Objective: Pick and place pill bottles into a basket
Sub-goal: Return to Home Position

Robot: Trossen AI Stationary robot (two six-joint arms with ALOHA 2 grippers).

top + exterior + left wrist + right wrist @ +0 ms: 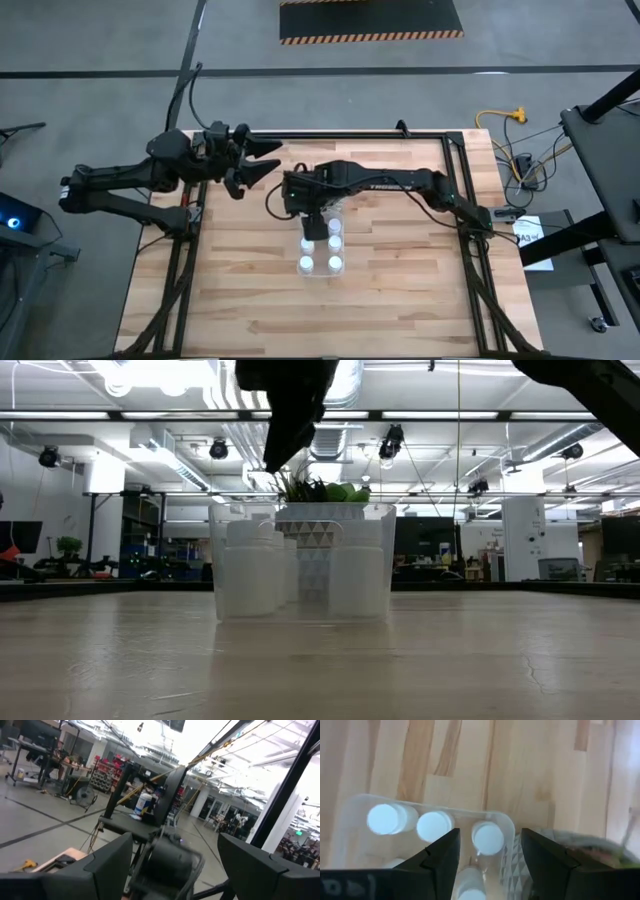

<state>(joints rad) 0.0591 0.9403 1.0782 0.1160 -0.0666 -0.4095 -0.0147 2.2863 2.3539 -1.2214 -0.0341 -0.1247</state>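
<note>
The clear basket (321, 248) stands on the wooden table at its middle. Several white pill bottles (334, 243) stand inside it; the low view shows them (250, 570) through the clear wall (372, 565). My right gripper (490, 835) hangs open above the basket's far end, pointing steeply down, with nothing between its fingers; bottle caps (434, 826) show below it. In the low view it (285, 430) is a dark shape above the basket. My left gripper (258, 165) waits open in the air over the table's far left part.
A green potted plant (322, 492) in a white patterned pot (512, 865) stands just behind the basket's far end, under my right arm. Bare wood (400, 290) lies around the basket to the left, right and near side.
</note>
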